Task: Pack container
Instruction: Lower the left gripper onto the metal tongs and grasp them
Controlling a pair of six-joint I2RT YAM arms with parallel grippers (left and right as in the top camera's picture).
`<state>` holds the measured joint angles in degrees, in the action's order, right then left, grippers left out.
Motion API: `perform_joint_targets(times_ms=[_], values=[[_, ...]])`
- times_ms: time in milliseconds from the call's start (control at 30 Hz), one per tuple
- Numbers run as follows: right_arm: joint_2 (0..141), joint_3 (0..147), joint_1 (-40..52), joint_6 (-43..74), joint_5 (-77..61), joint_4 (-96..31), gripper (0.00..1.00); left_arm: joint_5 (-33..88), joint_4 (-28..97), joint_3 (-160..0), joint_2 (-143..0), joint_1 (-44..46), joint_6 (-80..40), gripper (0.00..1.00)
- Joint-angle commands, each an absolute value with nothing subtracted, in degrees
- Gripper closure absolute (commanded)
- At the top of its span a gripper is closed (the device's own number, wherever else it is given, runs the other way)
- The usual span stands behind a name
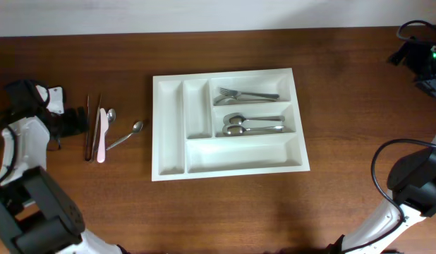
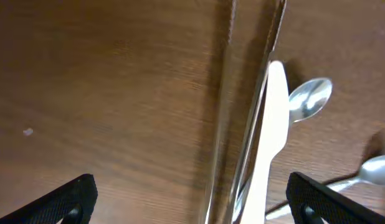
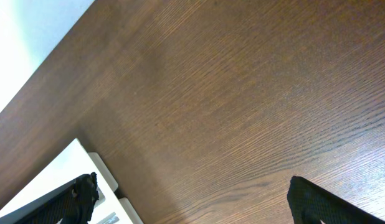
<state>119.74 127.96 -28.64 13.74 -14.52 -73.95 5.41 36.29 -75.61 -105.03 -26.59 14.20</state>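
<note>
Both the left end effector [image 2: 192,202] and right end effector [image 3: 192,200] gape empty; only your overhead shows the whole container [image 1: 168,127], holding forks [image 1: 247,94] and spoons [image 1: 240,125], on the brown wooden counter [image 1: 352,106].

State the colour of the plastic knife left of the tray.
Knife: pale pink, best in overhead view.

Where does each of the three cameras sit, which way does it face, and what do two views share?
Overhead: above the table, facing straight down on the cutlery tray; both arms at the edges.
Left wrist: on the left arm, facing down at a pink utensil and spoon; left end effector fingertips at the bottom.
Right wrist: on the right arm, facing bare wood and a tray corner; right end effector fingertips likewise.
Shared: pink utensil, overhead and left wrist; tray, overhead and right wrist.
</note>
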Motion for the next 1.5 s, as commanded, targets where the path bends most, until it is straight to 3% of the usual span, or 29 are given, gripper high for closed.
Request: perform_joint_targets(times_ms=[0,600,833,1467], values=[[119.61,127.70,-28.91,14.22,-14.79,-73.95,0.01,6.28,35.16,-76.55,-109.10,-25.23,18.98,0.01],[119.61,127.70,-28.91,14.22,-14.79,-73.95,0.01,5.08,32.91,-76.55,-117.47,-22.11,26.70,0.00],[119.61,127.70,-28.91,14.24,-14.79,-73.95,0.01,5.06,32.58,-76.55,-118.06,-22.11,26.65,0.11],[119.61,127.70,-28.91,14.22,-14.79,-73.95,0.01,2.09,40.29,-81.49,-112.31,-21.89,26.70,0.06]])
